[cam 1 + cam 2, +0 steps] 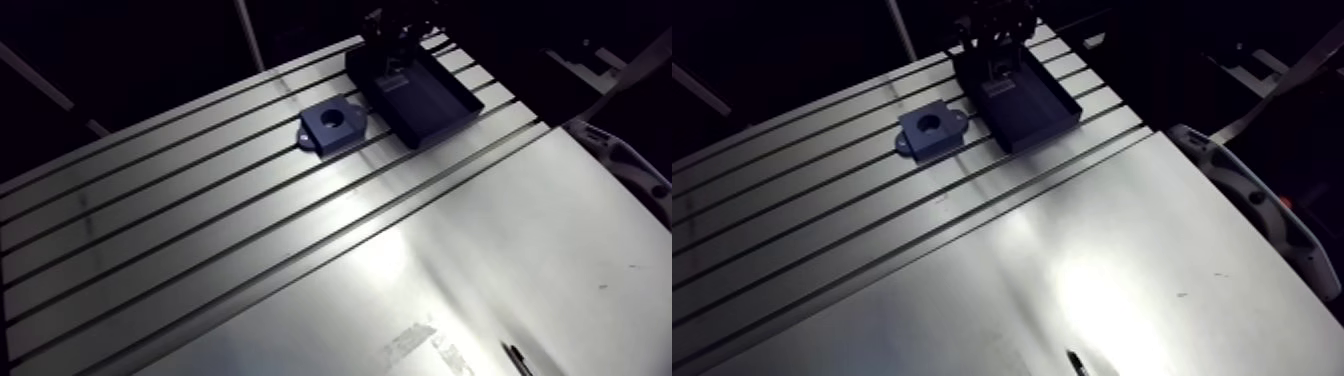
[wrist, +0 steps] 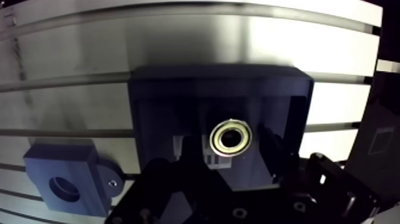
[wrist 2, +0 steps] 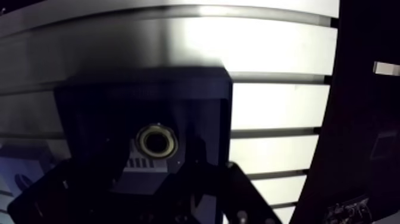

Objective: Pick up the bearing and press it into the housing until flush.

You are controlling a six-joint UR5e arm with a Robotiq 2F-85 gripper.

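Observation:
A silver ring bearing (image 2: 231,137) lies flat on the floor of a dark blue tray (image 2: 220,76). My gripper (image 2: 232,145) hangs low over the tray, open, with one finger (image 2: 191,150) on each side of the bearing and a small gap on both sides. In the arm view the gripper (image 1: 392,58) stands in the tray's far end (image 1: 440,105). The blue housing (image 1: 332,126), a block with a round bore and side ears, rests on the slotted table just beside the tray, also seen beside the gripper as the housing (image 2: 64,182) in the wrist view.
The slotted table (image 1: 150,230) gives way to a smooth metal sheet (image 1: 480,270) at the near side. A white curved object (image 1: 1247,195) sits at the sheet's right edge. A small dark item (image 1: 515,356) lies near the front edge.

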